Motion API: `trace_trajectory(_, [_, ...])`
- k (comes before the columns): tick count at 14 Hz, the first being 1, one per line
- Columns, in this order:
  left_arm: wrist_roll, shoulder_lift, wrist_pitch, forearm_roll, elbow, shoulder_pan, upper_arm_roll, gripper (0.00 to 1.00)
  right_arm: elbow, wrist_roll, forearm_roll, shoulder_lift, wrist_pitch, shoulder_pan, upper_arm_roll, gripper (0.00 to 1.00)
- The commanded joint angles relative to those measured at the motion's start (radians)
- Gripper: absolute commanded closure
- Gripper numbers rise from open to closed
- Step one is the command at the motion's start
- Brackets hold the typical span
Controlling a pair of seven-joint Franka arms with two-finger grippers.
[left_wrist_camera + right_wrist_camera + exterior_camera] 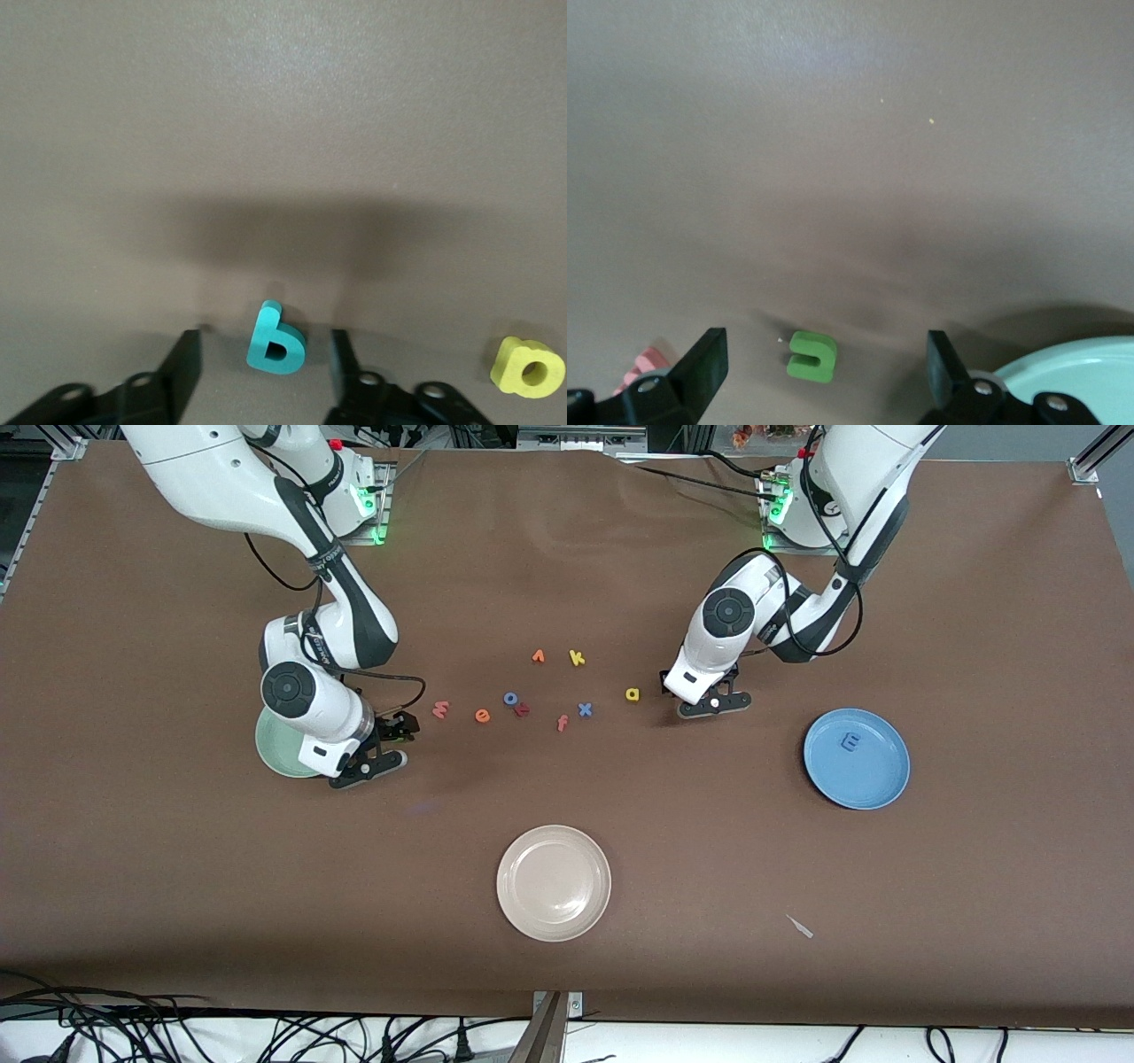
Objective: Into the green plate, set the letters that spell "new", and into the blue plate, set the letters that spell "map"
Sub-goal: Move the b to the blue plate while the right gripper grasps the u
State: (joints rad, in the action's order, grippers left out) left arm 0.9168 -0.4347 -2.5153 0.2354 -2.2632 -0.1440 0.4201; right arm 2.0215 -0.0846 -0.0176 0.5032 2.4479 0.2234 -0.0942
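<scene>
The green plate [270,751] lay toward the right arm's end of the table, largely covered in the front view by the right arm's wrist. The right gripper [383,746] sat low just beside that plate, its fingers [702,365] spread wide with the green n [811,356] lying flat on the table between them, touched by neither. Next along the table came the pinkish-red w [440,709] and the orange e [482,716], then a crowded cluster: a blue round letter [511,698] touching a dark red letter [522,709], an orange f [562,723], a blue x [585,709], and, farther from the front camera, a small orange letter [538,656] and a yellow k [577,658]. The cream-white plate [554,882] lay well apart, nearest the front camera. The yellow a [633,693] lay just beside the left gripper [706,695], whose fingers [182,359] stood partly open on either side of the teal p [276,340], with small gaps showing on both sides. The blue plate [856,758] lay toward the left arm's end, with the blue m [850,741] already in it. The table [974,602] was covered in brown material; a small pale scrap [800,926] lay near the front edge, and black cables [177,1036] trailed below it.
</scene>
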Motion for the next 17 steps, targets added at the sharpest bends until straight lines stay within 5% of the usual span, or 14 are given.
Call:
trace_trajectory(1, [0.007, -0.006, -0.010, 0.039, 0.007, 0.004, 0.002, 0.49, 0.046, -0.006, -0.005, -0.005, 0.062, -0.007, -0.006, 0.01])
trace_trajectory(5, [-0.007, -0.018, -0.010, 0.039, 0.014, 0.015, 0.000, 0.81, 0.059, -0.006, -0.005, -0.003, 0.080, -0.001, -0.006, 0.07])
trace_trajectory(8, [-0.033, -0.015, 0.006, 0.039, 0.034, 0.029, -0.001, 0.92, 0.059, -0.004, -0.005, -0.002, 0.080, 0.004, -0.006, 0.12])
trace_trajectory(17, [-0.664, -0.051, 0.545, -0.031, 0.329, 0.250, -0.007, 0.94, 0.121, 0.039, -0.005, -0.009, 0.131, 0.004, -0.006, 0.13])
